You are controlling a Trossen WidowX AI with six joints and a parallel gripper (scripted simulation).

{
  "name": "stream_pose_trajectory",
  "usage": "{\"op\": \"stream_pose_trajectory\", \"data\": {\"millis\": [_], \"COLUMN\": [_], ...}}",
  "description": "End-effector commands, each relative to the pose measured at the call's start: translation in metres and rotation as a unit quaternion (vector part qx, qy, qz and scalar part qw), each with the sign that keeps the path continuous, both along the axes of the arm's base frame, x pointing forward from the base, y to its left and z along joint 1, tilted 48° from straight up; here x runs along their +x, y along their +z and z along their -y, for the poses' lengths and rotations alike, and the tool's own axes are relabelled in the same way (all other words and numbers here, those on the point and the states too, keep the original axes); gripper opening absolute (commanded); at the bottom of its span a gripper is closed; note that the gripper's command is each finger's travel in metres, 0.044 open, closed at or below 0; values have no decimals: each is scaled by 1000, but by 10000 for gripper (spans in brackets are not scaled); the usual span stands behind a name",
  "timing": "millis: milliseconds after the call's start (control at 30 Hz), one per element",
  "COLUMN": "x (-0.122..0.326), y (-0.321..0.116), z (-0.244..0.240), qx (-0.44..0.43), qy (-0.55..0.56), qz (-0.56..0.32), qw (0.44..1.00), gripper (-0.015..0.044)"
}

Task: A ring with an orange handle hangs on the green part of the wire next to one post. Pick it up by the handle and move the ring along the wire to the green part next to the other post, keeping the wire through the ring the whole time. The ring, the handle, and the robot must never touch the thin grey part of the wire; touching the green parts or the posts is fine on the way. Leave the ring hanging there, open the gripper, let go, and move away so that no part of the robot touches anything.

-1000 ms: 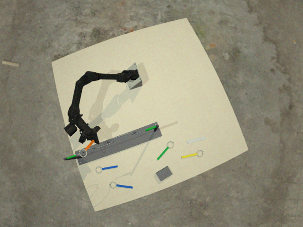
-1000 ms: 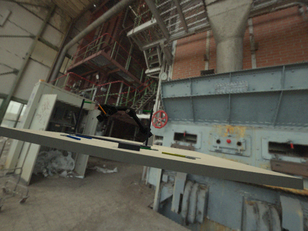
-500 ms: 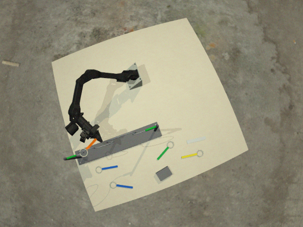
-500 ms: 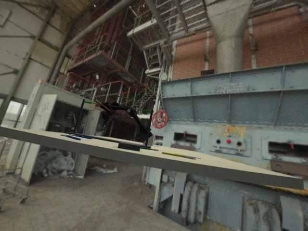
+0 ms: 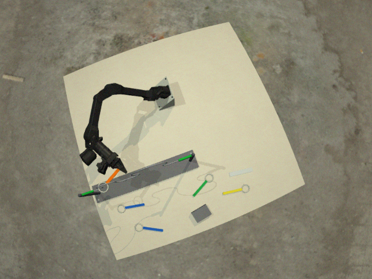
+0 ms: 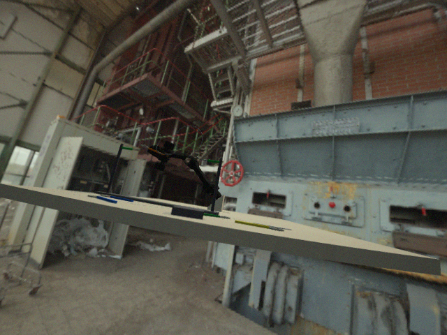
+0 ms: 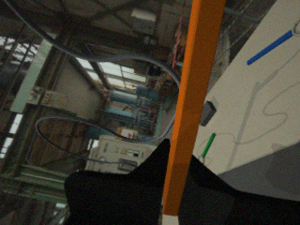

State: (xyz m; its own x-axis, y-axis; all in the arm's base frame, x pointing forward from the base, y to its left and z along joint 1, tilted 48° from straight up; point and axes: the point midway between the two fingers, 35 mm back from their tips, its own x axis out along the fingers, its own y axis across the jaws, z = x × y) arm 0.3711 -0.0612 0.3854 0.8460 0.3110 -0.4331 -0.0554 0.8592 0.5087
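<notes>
The orange handle [image 5: 113,175] [image 7: 194,80] is clamped in my shut gripper [image 5: 123,170] [image 7: 180,157]. Its pale ring [image 5: 103,192] is around the thin grey wire near the left post [image 5: 95,193] [image 6: 114,169], just beyond the green part [image 5: 87,193] [image 6: 127,148]; whether they touch cannot be told. The ring is outside the wrist view. The wire [image 7: 94,58] bends beside the handle in the wrist view. The other green part [image 5: 185,157] [image 6: 213,160] is by the right post [image 5: 191,157] [image 6: 216,187].
A dark base plate [image 5: 168,171] lies under the wire. Two blue-handled rings, a green-handled ring [image 5: 199,188], a yellow-handled ring [image 5: 232,191], a grey block [image 5: 201,213] [image 7: 207,113] and a pale strip [image 5: 240,172] lie on the table [image 5: 222,99].
</notes>
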Motion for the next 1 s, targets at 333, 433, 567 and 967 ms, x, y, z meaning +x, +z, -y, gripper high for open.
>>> {"op": "stream_pose_trajectory", "data": {"millis": [333,433,567,967], "x": [-3,-3,-4,-4], "y": [21,25,30,46], "z": [-27,-31,-36,-48], "qx": [98,116,138,194], "qy": [1,1,1,-1], "qz": [-5,-6,-8,-15], "qw": [995,993,990,981], "gripper": [-150,-150,-150,-150]}}
